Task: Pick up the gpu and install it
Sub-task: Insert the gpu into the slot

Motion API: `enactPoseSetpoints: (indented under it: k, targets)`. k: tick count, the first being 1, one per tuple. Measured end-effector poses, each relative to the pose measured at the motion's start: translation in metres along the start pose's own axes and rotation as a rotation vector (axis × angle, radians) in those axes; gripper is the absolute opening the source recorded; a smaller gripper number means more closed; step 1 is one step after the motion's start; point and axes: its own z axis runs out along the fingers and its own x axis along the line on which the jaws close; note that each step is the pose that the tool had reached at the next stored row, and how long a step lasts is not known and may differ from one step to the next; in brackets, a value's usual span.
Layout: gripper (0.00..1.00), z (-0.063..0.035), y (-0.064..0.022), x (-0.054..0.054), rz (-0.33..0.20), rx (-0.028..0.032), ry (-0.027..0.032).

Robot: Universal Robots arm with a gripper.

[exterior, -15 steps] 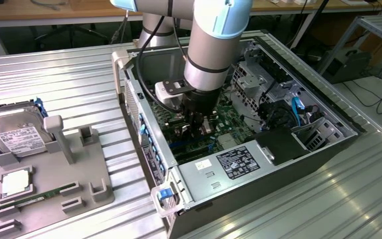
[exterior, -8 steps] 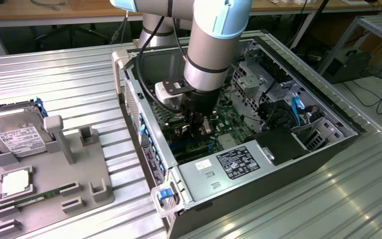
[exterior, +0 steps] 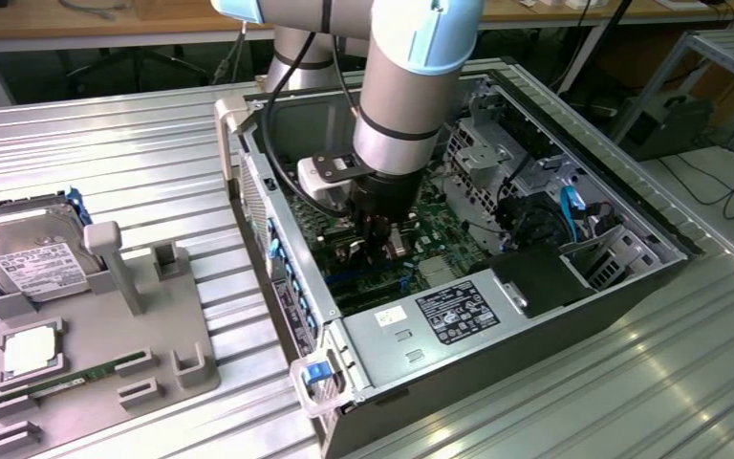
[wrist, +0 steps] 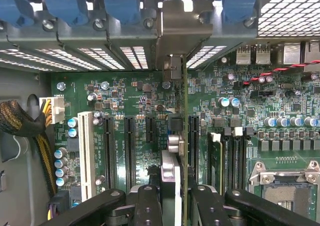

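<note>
- Now the install step is in hand: the arm reaches down into the open computer case [exterior: 558, 258], which lies on its side on the ribbed metal surface [exterior: 125, 172].
- The gripper [wrist: 184, 206] has its jaws closed on the gpu [wrist: 184, 111], which the wrist view shows edge-on as a thin upright card running from between the jaws toward the case's rear wall.
- The card's silver bracket [wrist: 182, 28] sits against the rear slot openings, under the row of blue retainer clips [wrist: 120, 3].
- The card stands over the motherboard [wrist: 125, 96], in line with a dark expansion slot [wrist: 193, 141] just beside it; whether its edge is already in the slot I cannot tell.
- In the exterior view the gripper [exterior: 380, 251] is low in the case, near the board.
- On that view's left a grey parts tray [exterior: 195, 359] holds a hard drive [exterior: 38, 260] and a slim green memory stick [exterior: 72, 376], both well apart from the case.
- By my judgement, what remains calls for the card kept square to the slot and pressed straight down, with the bracket settling flush at the rear wall.
</note>
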Motion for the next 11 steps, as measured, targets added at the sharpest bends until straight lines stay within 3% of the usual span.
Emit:
enactPoseSetpoints:
  k: [4,11]
  targets:
    - [0.29,-0.0018,-0.0001,-0.0003,0.0,0.0012,-0.0024]
    - [0.29,-0.0049,0.0,-0.0002,0.0,0.0003,-0.0004]
